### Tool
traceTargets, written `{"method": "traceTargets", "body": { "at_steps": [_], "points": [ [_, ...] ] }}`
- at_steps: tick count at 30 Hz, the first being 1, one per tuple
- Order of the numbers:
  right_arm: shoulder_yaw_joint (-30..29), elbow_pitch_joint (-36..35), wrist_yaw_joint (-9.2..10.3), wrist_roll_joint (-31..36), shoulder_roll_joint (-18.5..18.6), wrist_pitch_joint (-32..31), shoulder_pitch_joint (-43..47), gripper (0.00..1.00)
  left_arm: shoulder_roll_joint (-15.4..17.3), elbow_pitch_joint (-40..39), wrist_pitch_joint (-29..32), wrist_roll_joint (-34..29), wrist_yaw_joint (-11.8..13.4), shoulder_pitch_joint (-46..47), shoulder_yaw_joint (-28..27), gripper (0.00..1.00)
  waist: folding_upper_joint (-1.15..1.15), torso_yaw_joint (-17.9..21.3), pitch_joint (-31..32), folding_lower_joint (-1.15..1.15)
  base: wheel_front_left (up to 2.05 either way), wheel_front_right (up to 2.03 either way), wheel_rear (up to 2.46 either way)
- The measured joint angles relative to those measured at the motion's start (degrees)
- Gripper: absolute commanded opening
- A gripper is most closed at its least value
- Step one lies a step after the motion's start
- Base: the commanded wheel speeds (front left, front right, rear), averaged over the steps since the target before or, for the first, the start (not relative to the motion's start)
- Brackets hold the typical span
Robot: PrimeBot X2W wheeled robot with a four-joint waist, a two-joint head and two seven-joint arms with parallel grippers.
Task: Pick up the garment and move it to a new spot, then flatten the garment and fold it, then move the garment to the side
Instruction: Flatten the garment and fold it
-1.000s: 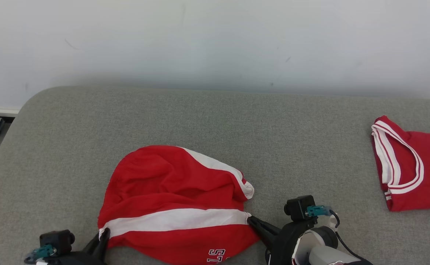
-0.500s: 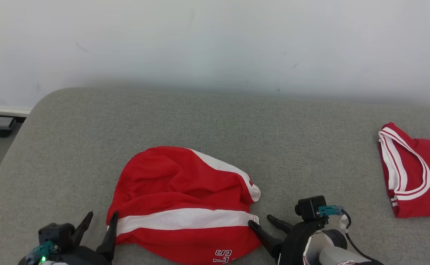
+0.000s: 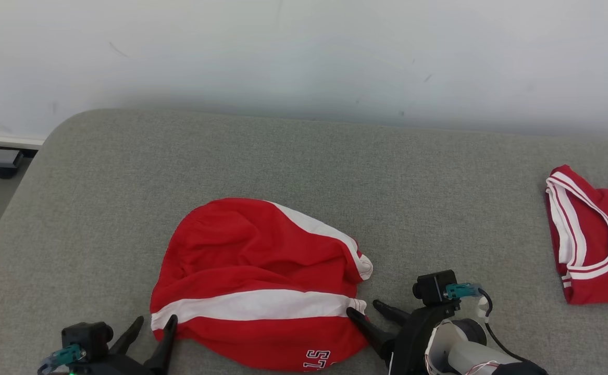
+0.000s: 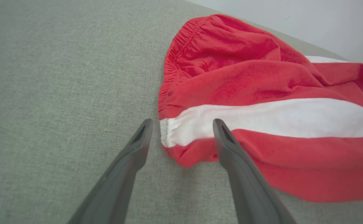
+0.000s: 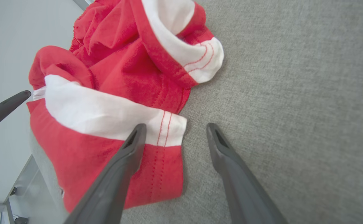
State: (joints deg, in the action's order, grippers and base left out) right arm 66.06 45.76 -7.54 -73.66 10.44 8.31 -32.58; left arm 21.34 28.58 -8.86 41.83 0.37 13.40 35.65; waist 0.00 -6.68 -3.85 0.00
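Two red garments were counted on one grey bench (image 3: pixel 304 156): one garment (image 3: pixel 251 260) with white stripes (image 3: pixel 257 304) near the middle, and one folded red top (image 3: pixel 598 245) with white trim at the right edge. Two stripes were counted on the middle garment. Two end effectors were seen, the left end effector (image 3: pixel 156 319) and the right end effector (image 3: pixel 363 307), each fitted with two dark fingers (image 4: pixel 128 168), four altogether.

— Can any writing be read?
— On the red shorts (image 3: pixel 251 260), near the front hem, white dark-edged letters (image 3: pixel 317 359) are printed. Only "LS" can be made out, turned sideways. The rest is cut off.
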Motion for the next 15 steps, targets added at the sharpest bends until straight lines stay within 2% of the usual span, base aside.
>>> {"method": "traceTargets", "body": {
  "at_steps": [9,11,13,15],
  "points": [
    [1.58,0.33,-0.01,-0.74,-0.47,-0.18,-0.97,1.00,-1.77,5.79,-0.15,1.31,-2.37,2.37,0.52,1.00,0.00,0.78,-0.49,0.00,0.00,0.00,0.00],
    [1.90,0.36,-0.01,-0.97,-0.51,-0.19,-1.16,1.00,-2.32,7.54,0.49,2.18,-2.72,2.78,0.32,1.00,0.00,0.84,-0.48,0.00,0.00,0.00,0.00],
    [2.21,0.38,-0.01,-1.02,-0.57,-0.22,-1.32,1.00,-2.27,9.58,0.80,1.38,-2.00,3.15,0.81,1.00,0.00,0.97,-0.50,0.00,0.00,0.00,0.00],
    [2.50,0.42,-0.01,-1.15,-0.70,-0.21,-1.46,1.00,-2.80,10.50,0.30,2.36,-2.98,3.59,0.34,1.00,0.00,0.98,-0.50,0.00,0.00,0.00,0.00]
  ]
}}
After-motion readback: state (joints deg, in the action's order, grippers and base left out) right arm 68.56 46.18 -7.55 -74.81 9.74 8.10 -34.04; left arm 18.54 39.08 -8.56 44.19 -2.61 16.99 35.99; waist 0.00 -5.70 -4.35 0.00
